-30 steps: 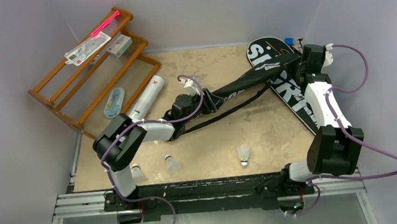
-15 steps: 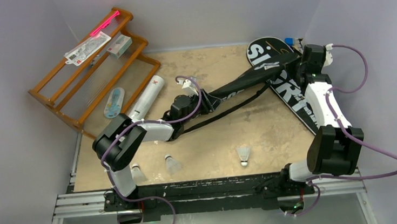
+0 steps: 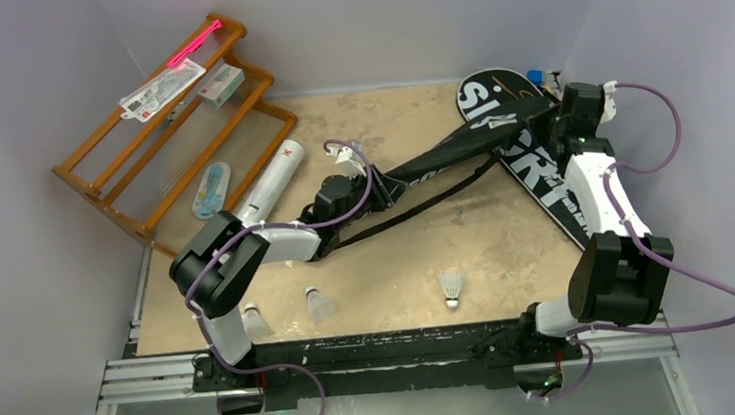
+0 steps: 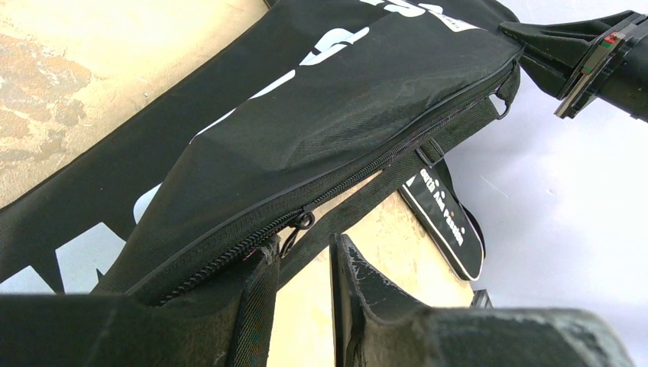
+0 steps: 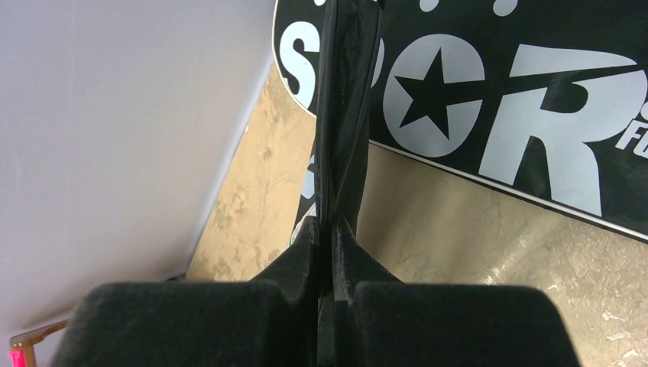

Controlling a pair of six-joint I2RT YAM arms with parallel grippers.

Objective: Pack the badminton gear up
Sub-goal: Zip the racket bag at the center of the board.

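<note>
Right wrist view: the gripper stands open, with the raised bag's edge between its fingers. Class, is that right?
No: the right gripper is shut, not open, pinching the edge of the raised bag between its fingers. The right wrist view shows it.

Two bags, three shuttlecocks, one tube, one rack.

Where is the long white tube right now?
In the top view the white tube lies diagonally at the left rear of the table, beside the orange wooden rack, its lower end just behind the left arm.
</note>
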